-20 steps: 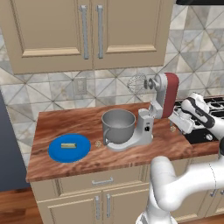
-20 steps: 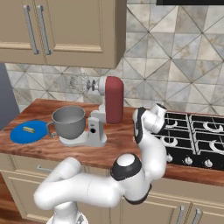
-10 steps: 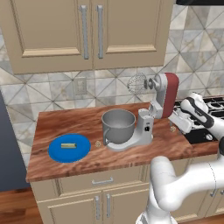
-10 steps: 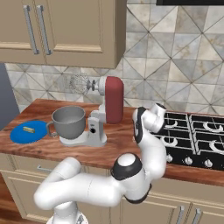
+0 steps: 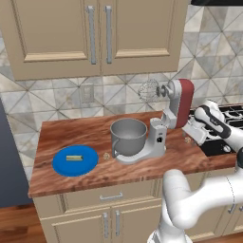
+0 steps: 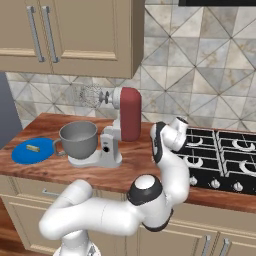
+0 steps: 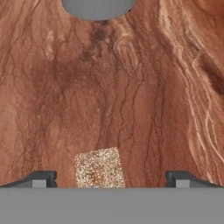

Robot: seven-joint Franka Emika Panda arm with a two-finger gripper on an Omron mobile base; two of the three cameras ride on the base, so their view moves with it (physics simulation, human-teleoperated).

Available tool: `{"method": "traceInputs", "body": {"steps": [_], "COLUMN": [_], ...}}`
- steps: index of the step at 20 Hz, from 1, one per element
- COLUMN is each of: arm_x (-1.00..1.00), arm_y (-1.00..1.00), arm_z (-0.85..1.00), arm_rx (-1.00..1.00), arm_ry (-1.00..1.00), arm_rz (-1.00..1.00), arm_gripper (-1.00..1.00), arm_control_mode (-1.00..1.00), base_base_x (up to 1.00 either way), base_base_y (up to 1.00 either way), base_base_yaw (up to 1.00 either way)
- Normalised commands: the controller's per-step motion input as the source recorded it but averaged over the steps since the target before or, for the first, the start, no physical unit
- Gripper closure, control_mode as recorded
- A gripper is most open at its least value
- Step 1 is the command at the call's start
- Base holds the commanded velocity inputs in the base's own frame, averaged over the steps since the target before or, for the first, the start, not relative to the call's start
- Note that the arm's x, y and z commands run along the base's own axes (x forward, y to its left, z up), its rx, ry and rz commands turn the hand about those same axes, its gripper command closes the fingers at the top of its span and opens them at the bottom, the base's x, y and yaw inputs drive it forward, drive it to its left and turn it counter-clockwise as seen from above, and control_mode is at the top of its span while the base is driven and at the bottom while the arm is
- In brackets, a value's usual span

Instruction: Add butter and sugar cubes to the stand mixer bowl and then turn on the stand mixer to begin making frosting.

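a wooden counter [image 5: 95, 130] with reddish-brown grain runs along a wall [image 5: 57, 102] tiled in grey and beige triangles. beige cabinets [image 5: 95, 33] with long metal handles hang above it. an outlet [image 5: 87, 94] sits in the tiles over the counter's back edge. beige drawers [image 5: 111, 198] lie under its front edge. a black stove [image 6: 220, 155] meets its right end. the floor [image 5: 14, 223] is wooden.

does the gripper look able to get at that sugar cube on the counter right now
Probably yes. The gripper hangs open over the sugar cube, which lies between its fingertips on the bare wooden counter. Nothing stands between them; the mixer base sits well clear.
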Motion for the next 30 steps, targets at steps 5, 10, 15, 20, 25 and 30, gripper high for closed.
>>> {"method": "traceInputs", "body": {"steps": [5, 10, 15, 20, 25, 30], "arm_x": [0.0, 0.0, -0.06, -0.65, -1.0, -1.0], "arm_y": [0.15, 0.04, -0.05, -0.16, -0.07, 0.17], "arm_z": [-0.1, -0.12, 0.03, 0.64, 0.92, 0.85], "arm_rx": [0.0, 0.0, 0.0, 0.0, 0.0, -0.01], "arm_ry": [0.0, 0.0, -0.02, -0.14, -0.18, -0.16], "arm_rz": [-0.04, -0.07, -0.12, -0.15, -0.21, -0.21], "arm_gripper": [1.0, 1.0, 1.0, 1.0, 1.0, 1.0], "arm_control_mode": [-1.0, -1.0, -1.0, -1.0, -1.0, -1.0], "base_base_x": [0.0, 0.0, 0.0, 0.0, 0.0, 0.0], "base_base_y": [0.0, 0.0, 0.0, 0.0, 0.0, 0.0], "base_base_yaw": [0.0, 0.0, 0.0, 0.0, 0.0, 0.0]}}
